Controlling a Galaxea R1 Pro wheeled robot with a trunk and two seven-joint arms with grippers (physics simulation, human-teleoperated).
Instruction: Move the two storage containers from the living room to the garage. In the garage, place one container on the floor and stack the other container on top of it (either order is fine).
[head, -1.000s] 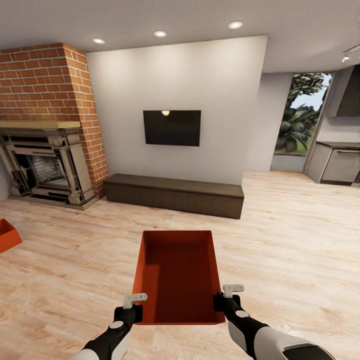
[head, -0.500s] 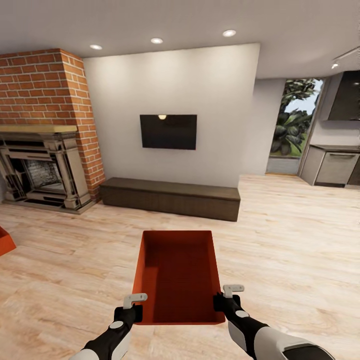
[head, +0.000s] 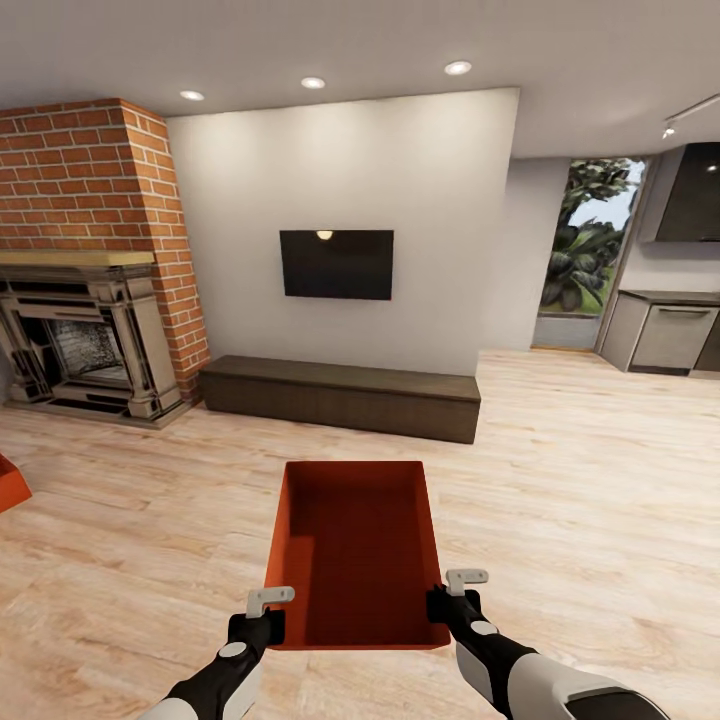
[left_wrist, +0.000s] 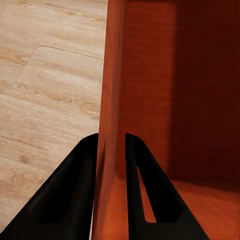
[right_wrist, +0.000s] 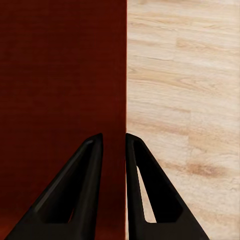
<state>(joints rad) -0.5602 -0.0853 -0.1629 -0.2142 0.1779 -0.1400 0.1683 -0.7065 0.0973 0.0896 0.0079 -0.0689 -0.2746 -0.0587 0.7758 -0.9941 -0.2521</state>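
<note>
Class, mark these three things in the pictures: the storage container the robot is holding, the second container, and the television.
held storage container (head: 350, 560), head view, on its inner bottom.
second storage container (head: 10, 485), head view, on its visible corner at the picture's left edge.
television (head: 336, 264), head view, on the middle of its dark screen.

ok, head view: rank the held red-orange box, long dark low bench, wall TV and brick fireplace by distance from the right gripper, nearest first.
1. Red-orange open-top box: clamped on its right wall by the right gripper.
2. Long dark low bench: ahead, against the white wall.
3. Black wall TV: above the bench.
4. Red brick fireplace: far left; too close to call with the TV.
</note>
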